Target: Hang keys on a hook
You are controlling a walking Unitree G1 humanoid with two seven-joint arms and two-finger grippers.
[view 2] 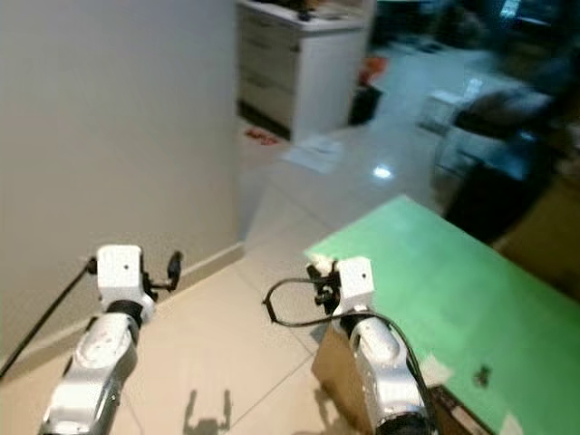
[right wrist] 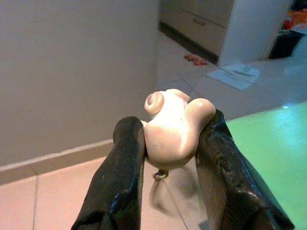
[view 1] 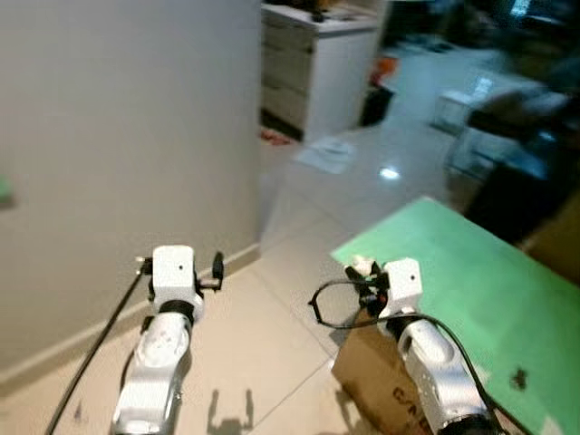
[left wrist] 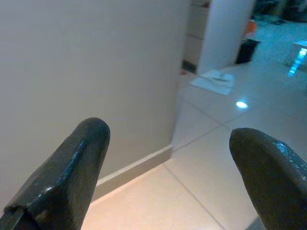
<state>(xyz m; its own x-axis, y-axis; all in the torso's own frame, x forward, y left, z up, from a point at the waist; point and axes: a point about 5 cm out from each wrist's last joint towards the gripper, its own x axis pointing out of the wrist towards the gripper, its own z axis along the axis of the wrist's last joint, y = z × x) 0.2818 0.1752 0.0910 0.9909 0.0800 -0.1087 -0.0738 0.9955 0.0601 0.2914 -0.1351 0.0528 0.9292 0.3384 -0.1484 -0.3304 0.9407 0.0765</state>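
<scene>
My right gripper [right wrist: 171, 135] is shut on a cream, rounded keychain figure [right wrist: 169, 117], which is pinched between the two black fingers. A small metal ring [right wrist: 159, 175] dangles blurred below the figure. In the left eye view the same figure [view 1: 361, 265] pokes out at the tip of the right arm, above the corner of a green surface. My left gripper [left wrist: 170, 134] is open with nothing between its fingers, and it is held up facing a plain pale wall [view 1: 127, 136]. A small green patch [view 1: 4, 188] shows on the wall at the far left edge, too blurred to identify.
A green tabletop [view 1: 471, 281] lies to the right, with a cardboard box [view 1: 372, 385] under its near corner. Ahead, past the wall's corner, stand a white cabinet [view 1: 317, 63] and papers [view 1: 326, 154] on the glossy tiled floor. Dark furniture fills the far right.
</scene>
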